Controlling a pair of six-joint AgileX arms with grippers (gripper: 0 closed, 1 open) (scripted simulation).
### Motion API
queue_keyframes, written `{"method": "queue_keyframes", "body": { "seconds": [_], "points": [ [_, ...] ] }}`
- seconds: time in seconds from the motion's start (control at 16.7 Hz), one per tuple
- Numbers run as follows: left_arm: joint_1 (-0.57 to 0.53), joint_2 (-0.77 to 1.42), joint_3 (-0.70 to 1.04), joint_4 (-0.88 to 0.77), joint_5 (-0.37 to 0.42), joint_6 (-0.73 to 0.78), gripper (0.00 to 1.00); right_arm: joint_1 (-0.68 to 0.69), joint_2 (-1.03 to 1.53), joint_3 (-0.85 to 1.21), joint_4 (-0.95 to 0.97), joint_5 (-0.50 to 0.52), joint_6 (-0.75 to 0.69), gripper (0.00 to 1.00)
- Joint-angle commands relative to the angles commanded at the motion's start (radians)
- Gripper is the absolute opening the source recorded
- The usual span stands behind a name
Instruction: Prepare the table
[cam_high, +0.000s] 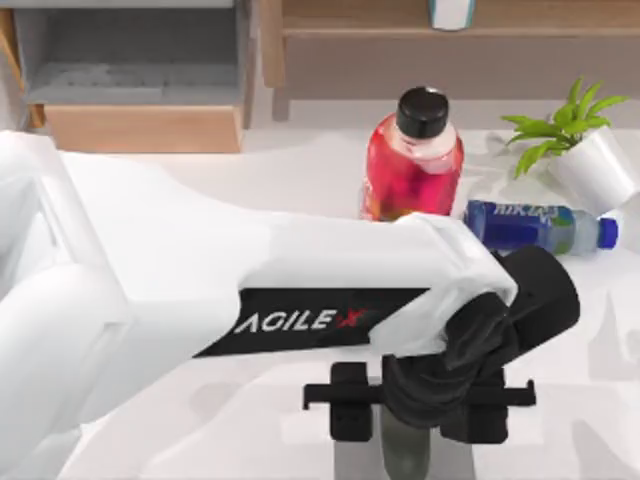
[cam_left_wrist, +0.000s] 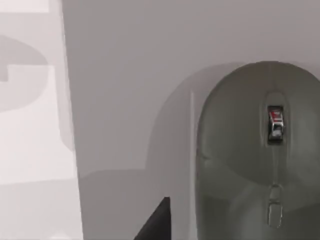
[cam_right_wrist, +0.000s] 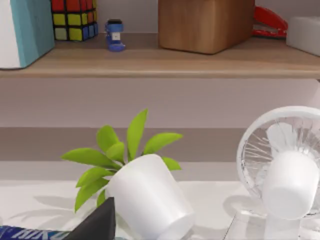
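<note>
Top view: the left gripper hangs at six o'clock over a grey computer mouse on its grey mat; whether it grips cannot be told. Across the white table, a red juice bottle, fallen blue bottle and tipped potted plant at two o'clock suggest tidying remains.

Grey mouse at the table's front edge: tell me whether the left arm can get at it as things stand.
Probably yes. The left tool hangs directly over the grey mouse, which lies on the grey mat, with nothing between them. The red bottle and blue bottle sit farther back.
</note>
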Motion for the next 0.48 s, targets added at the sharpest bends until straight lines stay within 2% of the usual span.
{"method": "queue_keyframes", "body": {
  "seconds": [0.06,0.12,0.48],
  "points": [
    [0.0,0.0,0.0,0.0,0.0,0.0,0.98,0.0,0.0,0.0,0.0,0.0,0.0,1.0],
    [0.0,0.0,0.0,0.0,0.0,0.0,1.0,0.0,0.0,0.0,0.0,0.0,0.0,1.0],
    [0.0,0.0,0.0,0.0,0.0,0.0,1.0,0.0,0.0,0.0,0.0,0.0,0.0,1.0]
  ]
}}
